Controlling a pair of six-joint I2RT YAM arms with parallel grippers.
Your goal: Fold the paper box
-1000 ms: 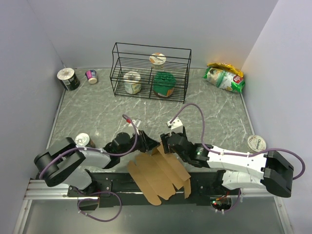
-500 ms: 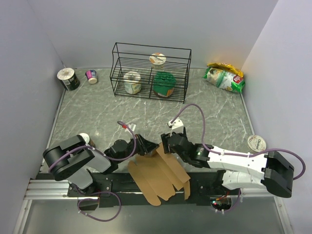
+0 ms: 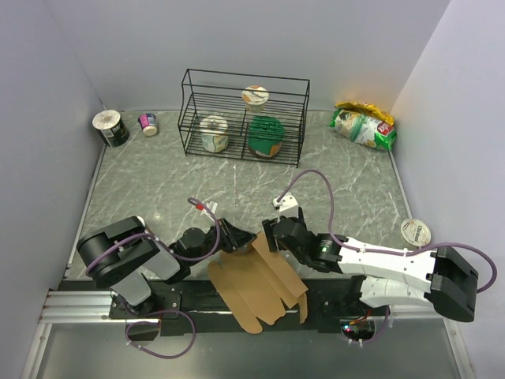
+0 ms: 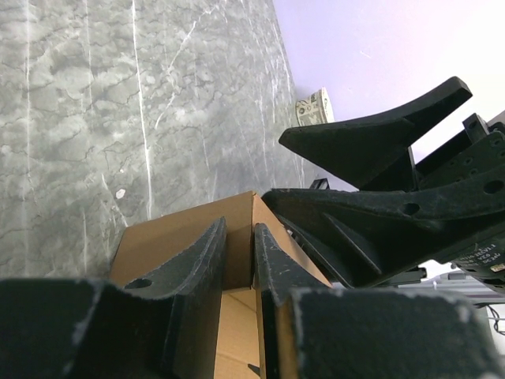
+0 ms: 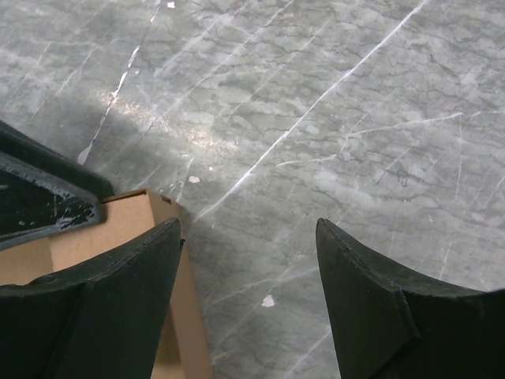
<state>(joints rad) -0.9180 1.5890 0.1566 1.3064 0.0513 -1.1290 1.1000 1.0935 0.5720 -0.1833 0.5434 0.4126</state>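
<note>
Counter (image 3: 158, 181) in grey marble look is taking up most of the overhead shot. Both arms are reaching inward from the near edge, left arm (image 3: 126, 257) and right arm (image 3: 387, 264), and their wrists are almost meeting in the middle.

Next down in size, a black wire rack (image 3: 245, 114) is standing at the back. It's holding a green-lidded tub (image 3: 266, 136) and a white cup (image 3: 214, 133) on the lower level, and another cup (image 3: 256, 95) up top.

The paper box (image 3: 256, 288) is lying mostly flat at the near edge between the two arms, partly hanging over the black base rail. Its far flap is sticking up by the wrists.

A green and yellow snack bag (image 3: 363, 125) is sitting in the far right corner. A dark can (image 3: 110, 128) and a small pink cup (image 3: 148, 123) are sitting in the far left corner, and one more cup (image 3: 415, 231) is lying by the right wall.

Left fingers (image 4: 205, 264) are pinching that raised cardboard edge, closed right down on it. Right fingers (image 5: 118, 276) are hanging wide apart, one over the box corner and the other over bare counter, gripping nothing.
</note>
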